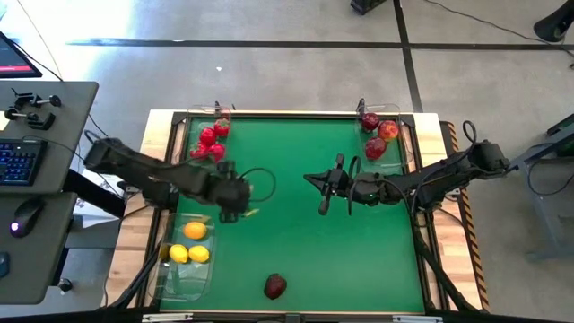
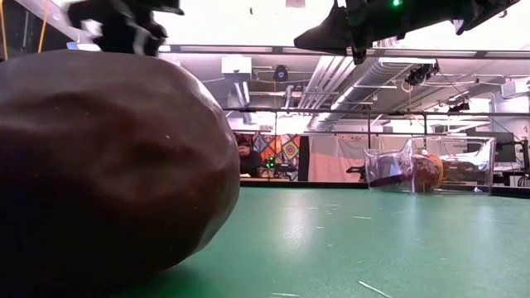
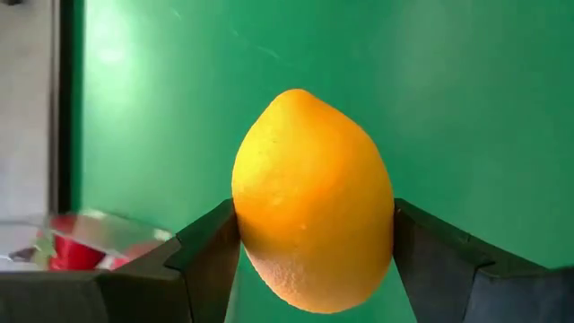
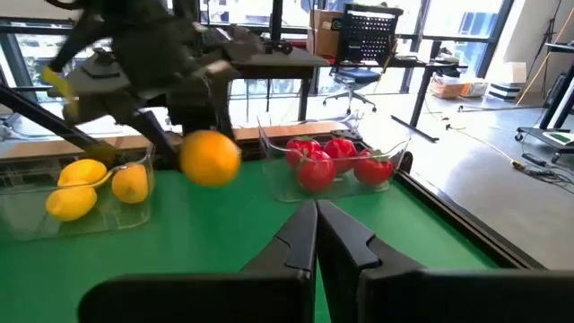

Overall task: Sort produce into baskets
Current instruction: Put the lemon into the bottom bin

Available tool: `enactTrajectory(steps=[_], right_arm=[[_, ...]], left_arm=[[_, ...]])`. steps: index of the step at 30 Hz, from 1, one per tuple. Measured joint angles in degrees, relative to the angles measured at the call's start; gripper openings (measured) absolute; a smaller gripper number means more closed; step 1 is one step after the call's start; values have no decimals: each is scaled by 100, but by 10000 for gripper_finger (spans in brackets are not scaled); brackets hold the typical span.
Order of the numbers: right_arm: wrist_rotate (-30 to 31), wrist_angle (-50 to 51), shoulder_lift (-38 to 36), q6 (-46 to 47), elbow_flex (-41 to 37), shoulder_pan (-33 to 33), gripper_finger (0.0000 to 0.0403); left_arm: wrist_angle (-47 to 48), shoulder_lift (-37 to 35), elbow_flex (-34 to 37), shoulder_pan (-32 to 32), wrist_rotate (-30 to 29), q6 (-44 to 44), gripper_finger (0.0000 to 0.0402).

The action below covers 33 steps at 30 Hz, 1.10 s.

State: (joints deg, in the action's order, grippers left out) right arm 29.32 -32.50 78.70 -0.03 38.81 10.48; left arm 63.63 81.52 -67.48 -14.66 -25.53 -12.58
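Note:
My left gripper (image 1: pixel 231 196) is shut on a yellow-orange lemon (image 3: pixel 312 197) over the table's left half, beside the lemon tray; the gripper hides the lemon in the high view. It shows in the right wrist view (image 4: pixel 210 157). My right gripper (image 1: pixel 323 190) hangs shut and empty over the table's middle; its fingers meet in its wrist view (image 4: pixel 316 229). A dark red apple (image 1: pixel 275 286) rests on the green mat near the near edge and fills the low view's left (image 2: pixel 108 165). My left gripper pinches the lemon's two opposite sides (image 3: pixel 242 224) between its two fingers (image 3: pixel 208 256), at the lemon's thickest part. The fingers come from above, pointing down. The lemon is lifted clear of the mat, as the right wrist view shows.
Three clear trays stand on the mat: one with lemons (image 1: pixel 175 269) at the near left, one with small red fruits (image 1: pixel 193 135) at the far left, one with apples (image 1: pixel 399 148) at the far right. A desk with a keyboard (image 1: pixel 20 161) stands left of the table.

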Motion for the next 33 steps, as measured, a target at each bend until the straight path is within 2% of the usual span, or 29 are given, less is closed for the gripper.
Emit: enactTrajectory(steps=[3,9,16,26,33], right_arm=[[-5,9,0,0,0,0,2],[-28,11,0,-7,0,0,2],[-22,11,0,-22,0,0,2],[-17,11,0,-22,0,0,2],[-15,10,0,-22,0,0,2]], left_arm=[[248,-356,199,-433,238,-452,238],[697,-833,225,-1341,1179,-1472,238],[1052,-1133,225,-2397,1688,-3095,238],[954,-786,225,-4006,2063,-5114,238],[606,-204,225,-4678,2058,-5806,238]])
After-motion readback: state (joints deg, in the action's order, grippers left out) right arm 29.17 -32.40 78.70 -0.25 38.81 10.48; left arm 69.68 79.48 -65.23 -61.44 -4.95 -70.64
